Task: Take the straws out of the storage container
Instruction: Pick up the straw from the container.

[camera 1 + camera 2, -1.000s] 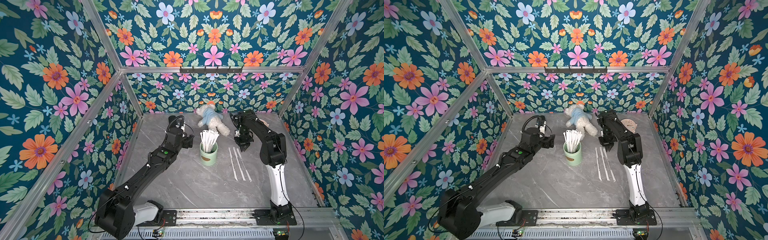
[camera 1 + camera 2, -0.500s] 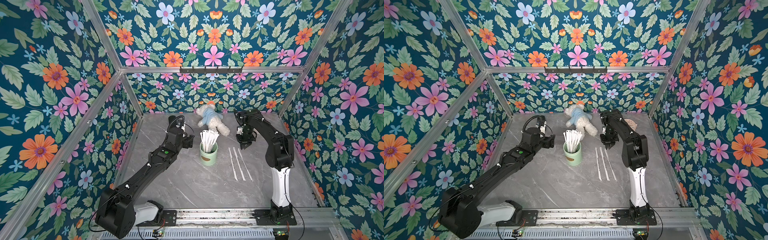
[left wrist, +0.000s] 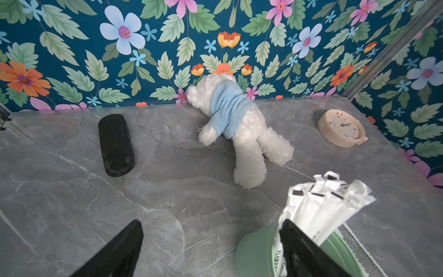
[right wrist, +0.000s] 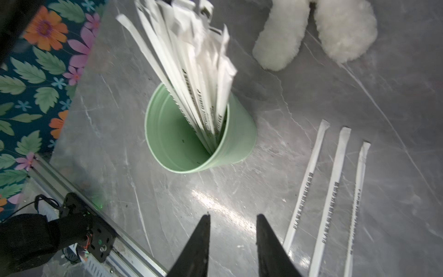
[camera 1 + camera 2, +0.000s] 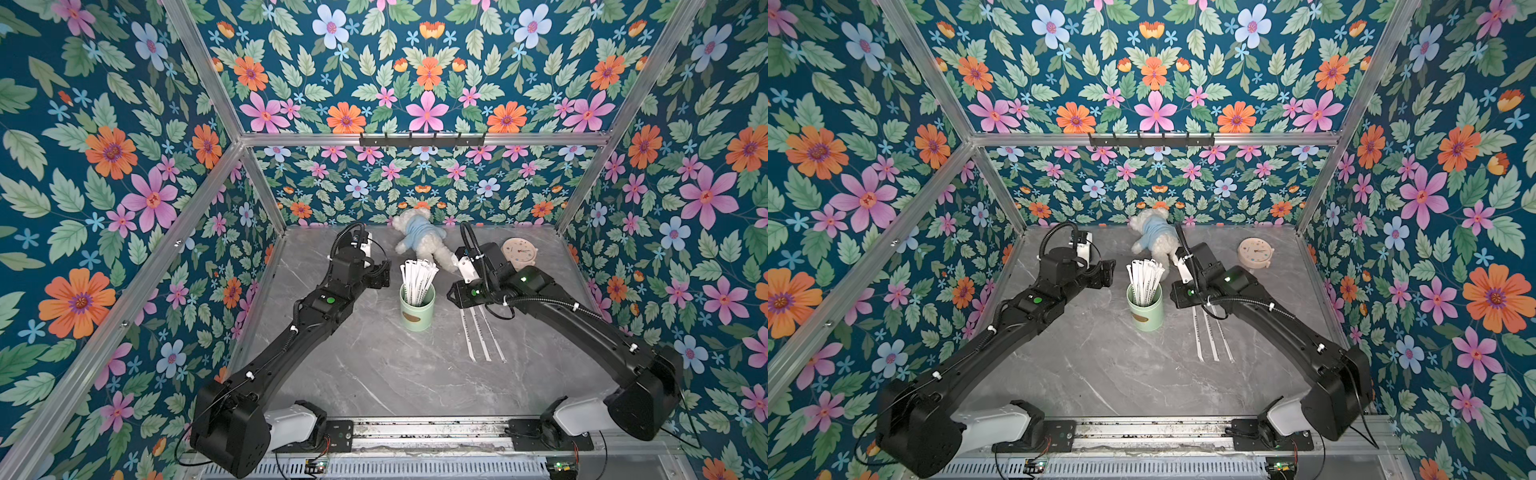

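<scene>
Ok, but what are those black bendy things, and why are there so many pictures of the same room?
Those are two robot arms, a left arm and a right arm, each ending in a claw. Two pictures look down from two cameras high up, so they show nearly the same thing. The other two come from little cameras on the wrists, peering past each claw. On the grey table stands a green cup full of paper-wrapped straws, with three loose straws lying beside it. There is also a teddy, a clock and a black case. The left claw is open next to the cup. The right claw is open too, near the loose straws. Neither holds anything.
</scene>
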Controlling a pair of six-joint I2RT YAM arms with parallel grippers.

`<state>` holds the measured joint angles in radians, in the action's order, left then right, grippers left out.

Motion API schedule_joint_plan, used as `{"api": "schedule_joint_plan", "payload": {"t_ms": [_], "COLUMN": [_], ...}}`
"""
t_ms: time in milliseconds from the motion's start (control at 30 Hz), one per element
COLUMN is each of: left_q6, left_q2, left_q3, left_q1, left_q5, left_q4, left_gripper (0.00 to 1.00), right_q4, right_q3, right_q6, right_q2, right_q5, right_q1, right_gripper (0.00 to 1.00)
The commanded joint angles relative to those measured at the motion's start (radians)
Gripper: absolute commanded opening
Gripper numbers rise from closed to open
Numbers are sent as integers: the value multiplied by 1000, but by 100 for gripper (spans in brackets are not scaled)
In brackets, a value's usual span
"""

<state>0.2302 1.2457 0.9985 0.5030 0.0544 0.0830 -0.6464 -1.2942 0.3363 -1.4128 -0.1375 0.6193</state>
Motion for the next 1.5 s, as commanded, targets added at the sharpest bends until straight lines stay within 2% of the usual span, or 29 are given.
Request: {"api": "schedule_joint_plan", "payload": {"t_ms": [0,300,633,1467], "left_q6": [25,19,-3,-29], "left_q2": [-7,-12,-26,-25], "left_q3": [0,-26,-28,-29], "left_q1": [0,1,2,2], "left_q5": [-17,-11,19,45], "left_q4": [-6,-13,-11,-7], "left_gripper": [92,92,92,92], "right_q4": [212,362,363,397], "right_q3": [29,70,5,-20], "right_q6": [86,121,114,111], "right_q2": [1,-83,-173,-235], "right_q5": [23,-13,-3,-77], "right_q1": [6,7,7,-32], "right_gripper": [35,31,27,25]}}
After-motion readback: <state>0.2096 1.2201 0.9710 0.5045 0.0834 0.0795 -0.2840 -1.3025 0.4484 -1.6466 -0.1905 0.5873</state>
